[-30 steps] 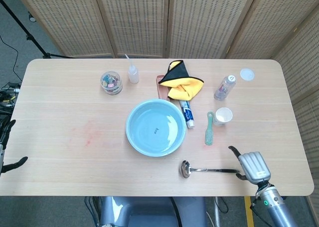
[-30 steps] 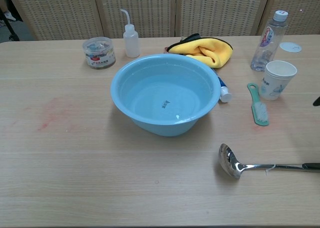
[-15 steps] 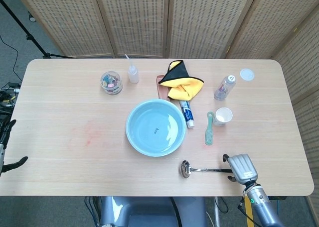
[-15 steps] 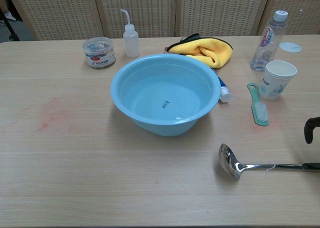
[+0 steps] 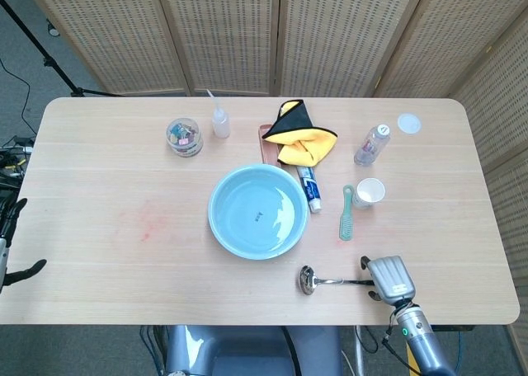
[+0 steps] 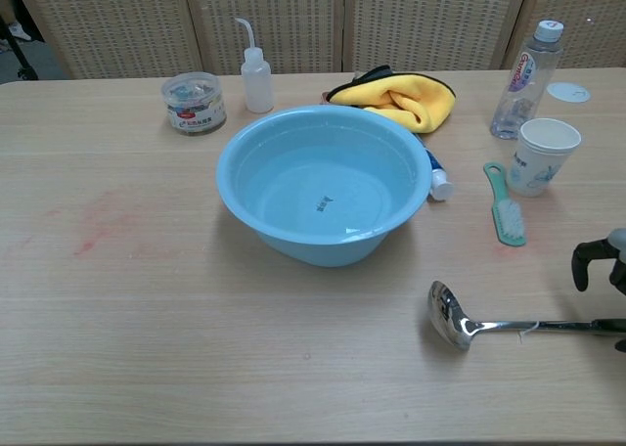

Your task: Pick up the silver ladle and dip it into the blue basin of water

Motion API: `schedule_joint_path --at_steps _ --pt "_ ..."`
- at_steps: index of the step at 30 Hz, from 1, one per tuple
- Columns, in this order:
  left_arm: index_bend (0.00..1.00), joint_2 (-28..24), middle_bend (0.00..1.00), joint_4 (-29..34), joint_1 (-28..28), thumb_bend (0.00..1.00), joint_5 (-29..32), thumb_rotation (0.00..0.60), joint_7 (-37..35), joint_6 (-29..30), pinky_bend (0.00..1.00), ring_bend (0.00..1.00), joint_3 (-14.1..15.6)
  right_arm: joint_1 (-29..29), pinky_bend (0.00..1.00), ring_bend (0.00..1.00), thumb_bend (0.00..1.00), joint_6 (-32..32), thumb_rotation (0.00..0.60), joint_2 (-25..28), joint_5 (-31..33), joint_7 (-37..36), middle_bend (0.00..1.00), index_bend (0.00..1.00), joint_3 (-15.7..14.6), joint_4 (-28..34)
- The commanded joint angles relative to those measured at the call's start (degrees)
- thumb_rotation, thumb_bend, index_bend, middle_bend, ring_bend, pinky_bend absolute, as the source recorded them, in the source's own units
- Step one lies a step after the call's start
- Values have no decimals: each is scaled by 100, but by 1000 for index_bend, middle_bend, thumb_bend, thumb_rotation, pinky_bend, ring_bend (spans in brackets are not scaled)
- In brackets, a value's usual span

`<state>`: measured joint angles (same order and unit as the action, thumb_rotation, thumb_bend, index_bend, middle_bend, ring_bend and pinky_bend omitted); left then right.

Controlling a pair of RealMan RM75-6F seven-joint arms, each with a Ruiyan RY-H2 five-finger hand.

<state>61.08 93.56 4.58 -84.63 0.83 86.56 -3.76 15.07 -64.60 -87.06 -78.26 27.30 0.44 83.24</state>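
The silver ladle (image 5: 308, 280) lies flat on the table near the front edge, bowl to the left and black-tipped handle to the right; the chest view shows the ladle (image 6: 452, 317) too. My right hand (image 5: 388, 278) hovers over the handle's far end, its dark thumb low on the near side of the handle and nothing gripped. In the chest view only the right hand's (image 6: 599, 262) edge shows at the right border. The blue basin (image 5: 216, 208) of water stands mid-table, left of and behind the ladle; its rim (image 6: 229, 186) is nearest in the chest view. My left hand (image 5: 10, 248) hangs off the table's left edge, holding nothing.
Right of the basin lie a toothpaste tube (image 5: 308, 187), a green brush (image 5: 346, 214) and a paper cup (image 5: 369, 192). Behind are a yellow cloth (image 5: 304, 137), a water bottle (image 5: 371, 145), a squeeze bottle (image 5: 219, 122) and a small jar (image 5: 184, 136).
My right hand has slid left along the front edge and now covers the end of the ladle's handle. The ladle and the left hand have not moved.
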Motion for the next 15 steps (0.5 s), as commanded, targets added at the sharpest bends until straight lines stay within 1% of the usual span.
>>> schedule_joint_path --at_steps 1,3,5,15 --pt "0 -4 0 0 -1 0 7 600 -17 0 0 0 -3 8 1000 941 117 24 600 -31 38 20 866 433 -17 -10" --pt "0 -7 0 2 -2 0 2 600 -20 1 0 0 -1 10 1000 941 173 29 600 -47 57 38 866 433 -25 -11" --pt "0 -9 0 2 -1 0 -5 600 -24 0 0 0 2 14 1000 941 205 31 600 -72 85 51 866 433 -19 -20" --pt "0 -24 0 7 -9 0 3 600 -64 10 0 0 -3 60 1000 941 233 88 600 -103 214 106 866 447 -11 9"
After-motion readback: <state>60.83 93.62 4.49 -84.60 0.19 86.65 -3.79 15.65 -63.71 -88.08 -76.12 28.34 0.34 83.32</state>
